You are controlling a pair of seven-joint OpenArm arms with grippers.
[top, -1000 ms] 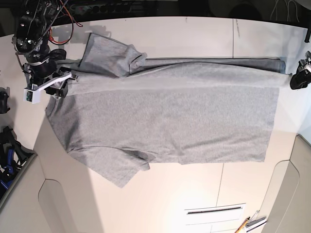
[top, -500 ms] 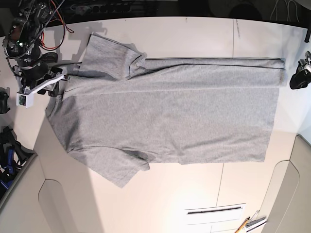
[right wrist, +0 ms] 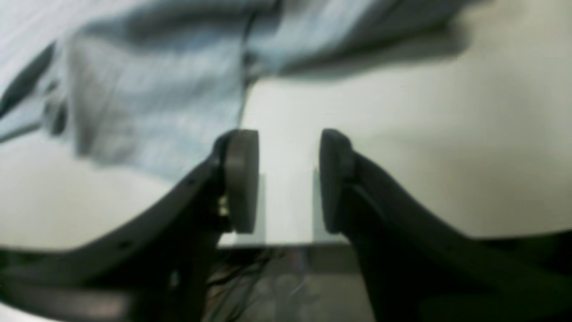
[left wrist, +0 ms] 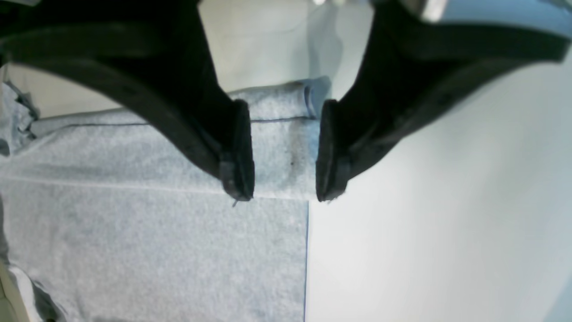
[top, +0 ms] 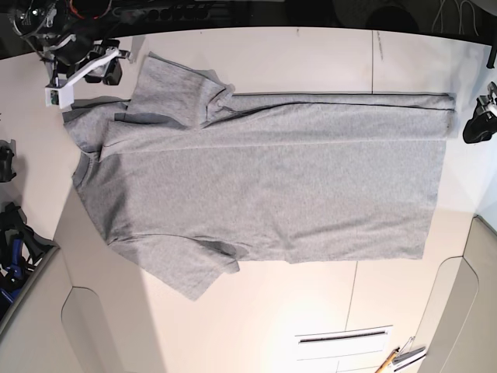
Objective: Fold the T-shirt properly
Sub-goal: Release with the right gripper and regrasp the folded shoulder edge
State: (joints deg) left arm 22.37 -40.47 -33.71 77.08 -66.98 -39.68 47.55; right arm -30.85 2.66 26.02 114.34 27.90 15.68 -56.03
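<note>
The heather-grey T-shirt (top: 264,179) lies spread on the white table (top: 311,58), plain side up, its far long edge folded over in a narrow band. One sleeve (top: 175,89) lies at the far left and the other (top: 194,268) at the near left. My right gripper (top: 101,70) is open and empty beside the far sleeve. In the right wrist view it (right wrist: 288,179) hangs over bare table with shirt cloth (right wrist: 152,107) ahead on the left. My left gripper (top: 475,124) is open and empty just off the hem. In the left wrist view it (left wrist: 282,188) frames the folded hem corner (left wrist: 281,134).
A pencil and small tools (top: 400,357) lie at the near right edge beside a white slotted panel (top: 342,338). Black and blue gear (top: 15,241) sits off the table's left side. Dark equipment and cables (top: 178,12) line the far edge. The table's edge (right wrist: 286,241) is just under my right gripper.
My right gripper has left the shirt's collar end and moved toward the table's far left corner, empty. The collar end now lies rumpled. The left arm has not moved.
</note>
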